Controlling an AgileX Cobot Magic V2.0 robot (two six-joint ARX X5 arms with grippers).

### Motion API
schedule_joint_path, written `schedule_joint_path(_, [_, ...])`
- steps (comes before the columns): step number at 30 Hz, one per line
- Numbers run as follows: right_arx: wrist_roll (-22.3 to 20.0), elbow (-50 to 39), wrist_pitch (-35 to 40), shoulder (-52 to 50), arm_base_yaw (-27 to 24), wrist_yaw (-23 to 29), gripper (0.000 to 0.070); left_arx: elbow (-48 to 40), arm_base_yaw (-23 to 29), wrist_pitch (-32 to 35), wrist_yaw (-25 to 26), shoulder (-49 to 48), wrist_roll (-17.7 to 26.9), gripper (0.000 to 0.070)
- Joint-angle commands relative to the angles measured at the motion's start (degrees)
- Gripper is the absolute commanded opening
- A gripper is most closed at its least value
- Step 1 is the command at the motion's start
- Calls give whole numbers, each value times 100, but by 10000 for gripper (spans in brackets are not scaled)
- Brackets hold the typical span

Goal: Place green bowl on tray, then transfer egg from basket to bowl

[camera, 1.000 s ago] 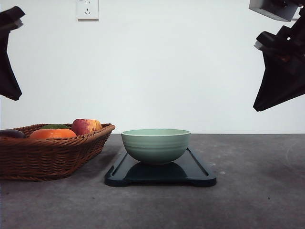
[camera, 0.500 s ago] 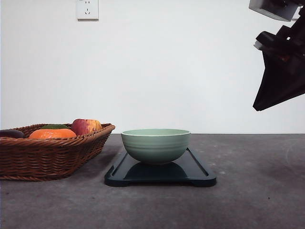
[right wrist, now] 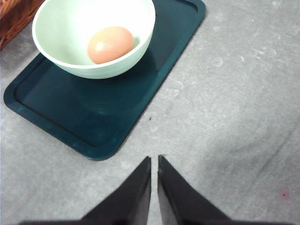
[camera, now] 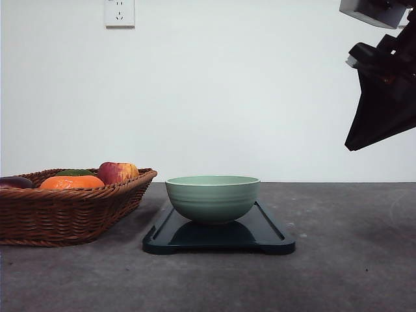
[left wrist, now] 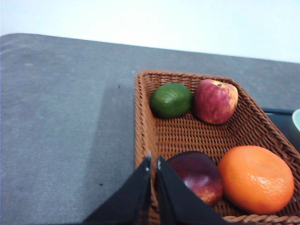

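The green bowl stands upright on the dark tray in the middle of the table. The right wrist view shows the reddish-brown egg lying inside the green bowl on the tray. The wicker basket sits to the left of the tray. My right gripper is shut and empty, held high at the right, apart from the tray. My left gripper is shut and empty, hovering over the near rim of the basket.
The basket holds an orange, a red-and-yellow apple, a green lime and a dark red fruit. A wall socket is on the white wall behind. Bare grey table lies right of the tray.
The left arm, seen at the front view's left edge a second ago, has left that view. The right arm, bowl, tray and basket have not moved.
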Motion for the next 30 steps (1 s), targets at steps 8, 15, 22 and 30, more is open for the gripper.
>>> schedule_joint_path(8, [-39, 13, 49, 29, 28, 6, 17, -492, 136, -121, -47, -615, -338, 13])
schedule_joint_path(15, [-39, 13, 59, 29, 28, 7, 17, -489, 132, -182, -49, -615, -298, 13])
schedule_joint_path(22, [-39, 13, 59, 29, 28, 7, 17, -489, 132, -182, -49, -615, -297, 13])
schedule_joint_path(30, [-40, 13, 59, 29, 28, 7, 17, -489, 132, -182, -49, -615, -297, 13])
